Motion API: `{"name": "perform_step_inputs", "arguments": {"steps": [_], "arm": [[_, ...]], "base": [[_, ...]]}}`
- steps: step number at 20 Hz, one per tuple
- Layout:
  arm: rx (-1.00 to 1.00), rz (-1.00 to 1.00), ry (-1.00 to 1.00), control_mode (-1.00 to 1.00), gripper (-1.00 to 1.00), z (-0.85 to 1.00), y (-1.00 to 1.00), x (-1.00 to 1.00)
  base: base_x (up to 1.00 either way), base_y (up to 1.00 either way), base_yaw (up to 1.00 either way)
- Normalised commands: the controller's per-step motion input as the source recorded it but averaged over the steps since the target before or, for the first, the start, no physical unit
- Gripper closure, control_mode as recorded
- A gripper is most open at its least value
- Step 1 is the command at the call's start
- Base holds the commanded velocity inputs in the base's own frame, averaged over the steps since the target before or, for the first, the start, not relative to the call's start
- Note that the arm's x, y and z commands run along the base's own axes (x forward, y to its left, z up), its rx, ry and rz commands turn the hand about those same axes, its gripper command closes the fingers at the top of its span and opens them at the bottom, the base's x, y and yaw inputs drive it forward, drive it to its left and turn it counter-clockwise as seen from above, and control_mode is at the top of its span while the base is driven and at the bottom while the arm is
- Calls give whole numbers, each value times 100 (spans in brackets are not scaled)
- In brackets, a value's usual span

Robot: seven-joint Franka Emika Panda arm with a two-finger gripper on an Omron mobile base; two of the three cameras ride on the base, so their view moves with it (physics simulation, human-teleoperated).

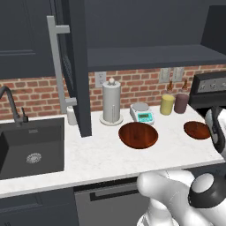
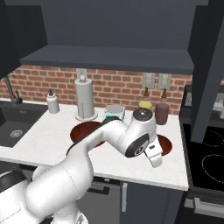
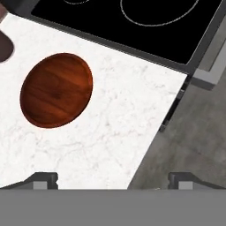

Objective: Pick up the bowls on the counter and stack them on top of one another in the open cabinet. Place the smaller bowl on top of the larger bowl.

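Two reddish-brown bowls on the counter [image 1: 101, 154], both empty, both upright. Larger bowl [image 1: 138, 135] near the middle of the surface, just in front of the paper towel holder [image 1: 111, 102] and the small kitchen scale [image 1: 142, 113]. Smaller bowl [image 1: 197, 130] well apart from it, toward the right end of the surface, close to the stove [image 2: 209, 159], with a pale-yellow cylinder [image 1: 167, 104] and a dark maroon cup [image 1: 181, 103] against the back wall behind it.

Gripper [image 3: 112, 181] held high above the right front corner of the surface, pointed down, jaws spread wide, nothing between them. In the hand view the smaller bowl [image 3: 56, 90] off to the upper left of the fingertips [image 3: 43, 180], not yet centred; counter edge and floor directly below instead. Probably a hover pose for lining up over a rim before descending.

Cabinet [image 1: 150, 55] above the back of the surface, door [image 1: 77, 66] swung open with its long grey bar handle [image 1: 56, 66] facing out; dark inner shelf bare, no bowl on it yet.

Judgement: stacking order puts the larger bowl onto the shelf first, yet the hand sits nearer the smaller one. Shallow bowls likely call for a pinch on the rim wall. Open door standing over the sink [image 1: 31, 150] side, worth clearing on the lift.
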Motion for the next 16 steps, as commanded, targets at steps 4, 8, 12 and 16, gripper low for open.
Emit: {"name": "perform_step_inputs", "arguments": {"steps": [4,8,12,16], "arm": [[30,4,0,-100,-100,-14,-60,20],[18,0,0,-100,-100,-10,-10,36],[7,0,8,-100,-100,-5,0,24],[0,0,7,-100,-100,-37,9,31]], "base": [[0,0,0],[0,0,0],[0,0,0],[0,0,0]]}}
